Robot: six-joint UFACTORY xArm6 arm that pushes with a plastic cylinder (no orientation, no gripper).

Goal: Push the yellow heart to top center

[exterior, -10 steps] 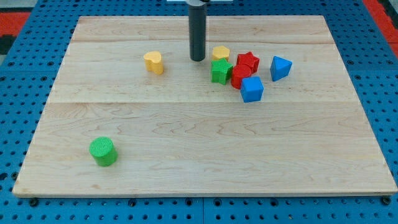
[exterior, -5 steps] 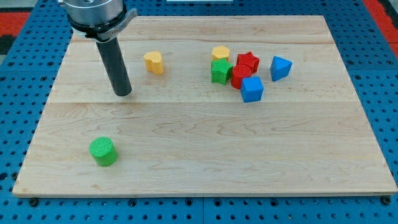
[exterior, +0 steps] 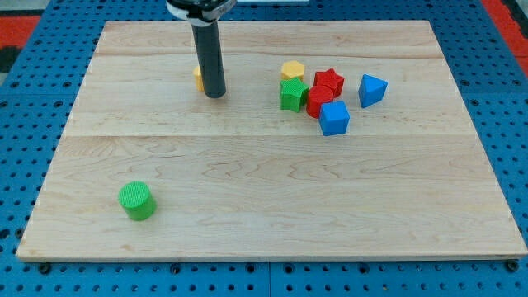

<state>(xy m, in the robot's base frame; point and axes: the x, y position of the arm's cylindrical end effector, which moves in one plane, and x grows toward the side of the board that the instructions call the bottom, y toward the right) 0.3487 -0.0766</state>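
1. The small yellow heart-shaped block (exterior: 198,77) sits near the wooden board's (exterior: 272,206) top edge, left of centre, mostly hidden behind the dark rod.
2. My tip (exterior: 214,94) rests right beside it; contact cannot be told.
3. Bare wood lies between it and the yellow hexagonal block (exterior: 292,71).
4. The green cylinder block (exterior: 136,200) stands near the bottom-left corner.

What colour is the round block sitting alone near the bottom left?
Green: the cylinder block, seen in the camera view.

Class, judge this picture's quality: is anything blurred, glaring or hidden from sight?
Camera view: sharp, evenly lit, with no glare on the board; my tip casts little shadow; the rod hides most of the yellow heart; the green cylinder is crisp.
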